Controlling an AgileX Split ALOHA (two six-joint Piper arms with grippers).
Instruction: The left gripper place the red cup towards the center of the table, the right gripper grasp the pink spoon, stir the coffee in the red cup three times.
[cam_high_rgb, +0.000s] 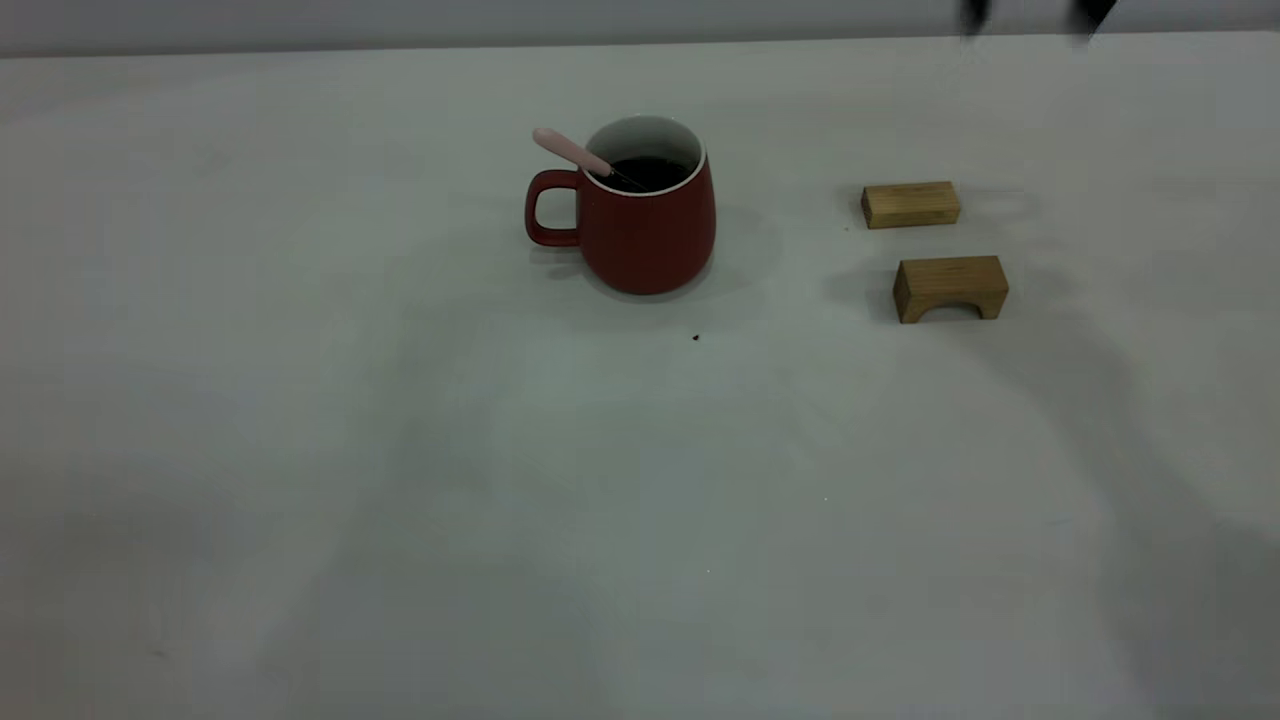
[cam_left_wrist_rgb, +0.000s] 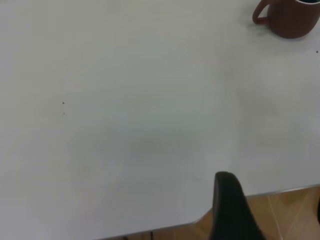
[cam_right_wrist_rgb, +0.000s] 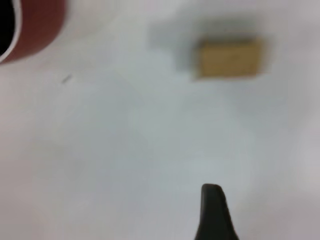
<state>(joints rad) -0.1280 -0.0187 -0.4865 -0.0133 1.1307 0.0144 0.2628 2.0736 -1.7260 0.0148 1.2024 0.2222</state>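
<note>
The red cup (cam_high_rgb: 650, 235) stands upright near the middle of the table (cam_high_rgb: 500, 480), handle to the left, with dark coffee (cam_high_rgb: 652, 172) inside. The pink spoon (cam_high_rgb: 570, 150) rests in the cup, its pink handle leaning out over the rim above the cup's handle. My right gripper (cam_high_rgb: 1032, 12) shows only as two separate black tips at the far right top, open and holding nothing; its wrist view shows one finger (cam_right_wrist_rgb: 212, 212) above bare table. My left gripper (cam_left_wrist_rgb: 272, 200) hangs open over the table's near edge, far from the cup (cam_left_wrist_rgb: 290, 20).
Two tan wooden blocks lie right of the cup: a flat one (cam_high_rgb: 910, 204) and an arch-shaped one (cam_high_rgb: 950, 287). A small dark speck (cam_high_rgb: 696, 337) sits in front of the cup. The table's edge (cam_left_wrist_rgb: 260, 195) and wooden floor show in the left wrist view.
</note>
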